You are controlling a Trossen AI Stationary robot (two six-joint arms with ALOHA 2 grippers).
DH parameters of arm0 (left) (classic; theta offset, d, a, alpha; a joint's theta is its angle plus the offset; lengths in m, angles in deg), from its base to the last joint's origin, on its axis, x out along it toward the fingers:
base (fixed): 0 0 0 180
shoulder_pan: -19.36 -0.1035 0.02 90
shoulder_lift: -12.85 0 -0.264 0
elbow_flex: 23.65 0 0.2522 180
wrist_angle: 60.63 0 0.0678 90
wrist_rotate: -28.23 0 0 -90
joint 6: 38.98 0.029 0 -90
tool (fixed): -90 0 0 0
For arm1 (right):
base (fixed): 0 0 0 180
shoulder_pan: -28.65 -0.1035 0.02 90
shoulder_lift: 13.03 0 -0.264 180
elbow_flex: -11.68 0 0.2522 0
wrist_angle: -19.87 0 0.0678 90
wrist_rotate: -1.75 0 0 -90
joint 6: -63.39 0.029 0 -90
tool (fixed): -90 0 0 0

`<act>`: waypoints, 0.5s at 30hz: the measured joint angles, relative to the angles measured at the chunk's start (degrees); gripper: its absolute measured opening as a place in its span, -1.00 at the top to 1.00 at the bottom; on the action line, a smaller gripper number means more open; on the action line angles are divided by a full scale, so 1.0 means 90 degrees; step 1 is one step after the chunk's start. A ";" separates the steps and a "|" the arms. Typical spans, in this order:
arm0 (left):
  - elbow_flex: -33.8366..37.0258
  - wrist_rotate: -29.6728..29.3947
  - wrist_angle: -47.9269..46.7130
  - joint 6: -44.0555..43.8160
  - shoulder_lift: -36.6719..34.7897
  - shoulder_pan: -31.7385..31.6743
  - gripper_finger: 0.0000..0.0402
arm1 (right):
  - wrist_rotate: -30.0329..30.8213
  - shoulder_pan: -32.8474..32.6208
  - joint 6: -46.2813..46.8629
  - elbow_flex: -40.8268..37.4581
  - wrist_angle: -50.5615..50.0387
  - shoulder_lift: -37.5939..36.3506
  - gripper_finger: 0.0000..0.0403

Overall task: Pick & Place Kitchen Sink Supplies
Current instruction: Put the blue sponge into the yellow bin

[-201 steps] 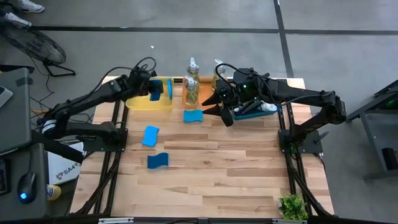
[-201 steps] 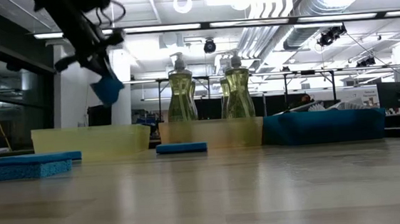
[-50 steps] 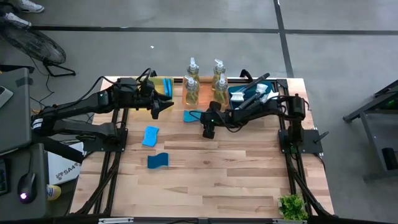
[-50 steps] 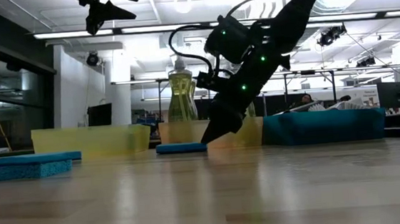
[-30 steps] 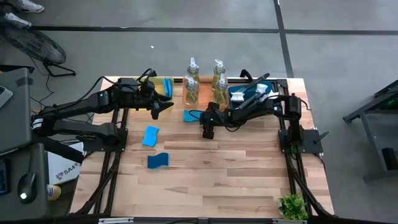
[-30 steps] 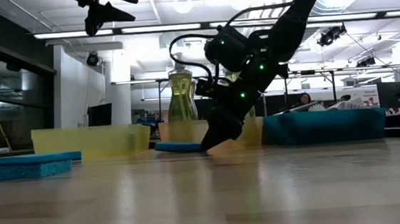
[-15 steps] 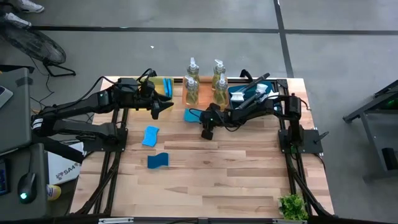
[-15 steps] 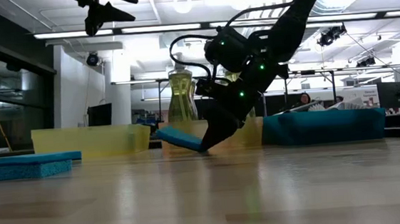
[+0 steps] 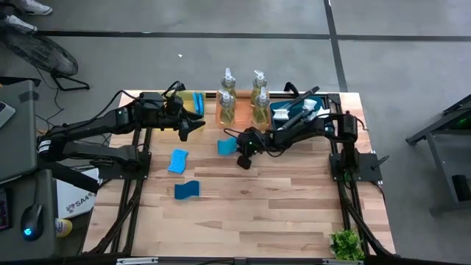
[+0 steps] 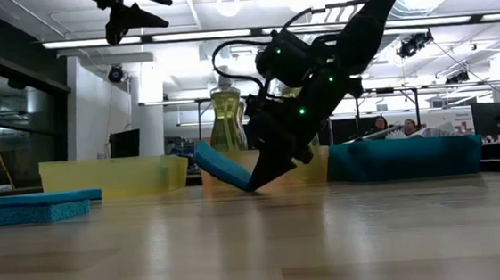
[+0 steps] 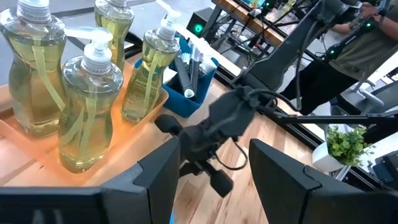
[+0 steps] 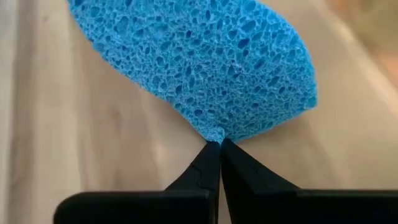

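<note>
Our right gripper (image 12: 214,144) has just pinched shut on the porous blue wavy-edged sponge (image 12: 205,62), tilting its edge off the wooden table (image 9: 257,199), ready to lift

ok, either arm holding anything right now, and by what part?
The right gripper pinches a blue sponge by the very edge, jaws shut, the sponge tipped up off the table. The left gripper hangs open above the table and holds nothing.

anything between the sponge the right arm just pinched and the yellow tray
Nothing visible on the table between them. The right end effector is shut on the sponge by one corner, tilted up off the wood. The yellow tray lies to its left in the low view; the left end effector hovers near that tray.
</note>
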 joint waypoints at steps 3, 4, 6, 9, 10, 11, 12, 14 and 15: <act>0.0000 -0.0002 -0.0008 0.0000 0.0000 0.0000 0.06 | 0.0015 -0.0133 0.0000 -0.0015 -0.0145 -0.0159 0.99; 0.0000 -0.0007 -0.0005 0.0000 0.0000 0.0000 0.06 | 0.0049 -0.0176 -0.0005 -0.0018 -0.0210 -0.0226 0.99; 0.0000 -0.0015 -0.0008 0.0000 0.0002 -0.0001 0.06 | 0.0240 -0.0281 -0.0056 -0.0023 -0.0303 -0.0384 0.99; 0.0000 -0.0015 -0.0005 -0.0035 0.0002 -0.0002 0.06 | 0.0538 -0.0438 -0.0263 -0.0018 -0.0509 -0.0666 1.00; -0.0002 -0.0012 -0.0011 -0.0080 0.0002 -0.0002 0.06 | 0.0661 -0.0490 -0.0320 -0.0017 -0.0574 -0.0746 1.00; -0.0002 -0.0012 -0.0027 -0.0107 0.0004 -0.0002 0.06 | 0.0768 -0.0544 -0.0389 -0.0017 -0.0676 -0.0833 1.00; -0.0002 -0.0012 -0.0036 -0.0131 0.0005 -0.0002 0.06 | 0.0871 -0.0600 -0.0465 -0.0019 -0.0763 -0.0934 1.00; -0.0002 -0.0012 -0.0037 -0.0173 0.0005 -0.0002 0.06 | 0.1099 -0.0710 -0.0592 -0.0015 -0.0834 -0.1155 1.00; -0.0002 -0.0010 -0.0037 -0.0217 0.0005 -0.0002 0.06 | 0.1226 -0.0765 -0.0652 -0.0012 -0.0897 -0.1267 1.00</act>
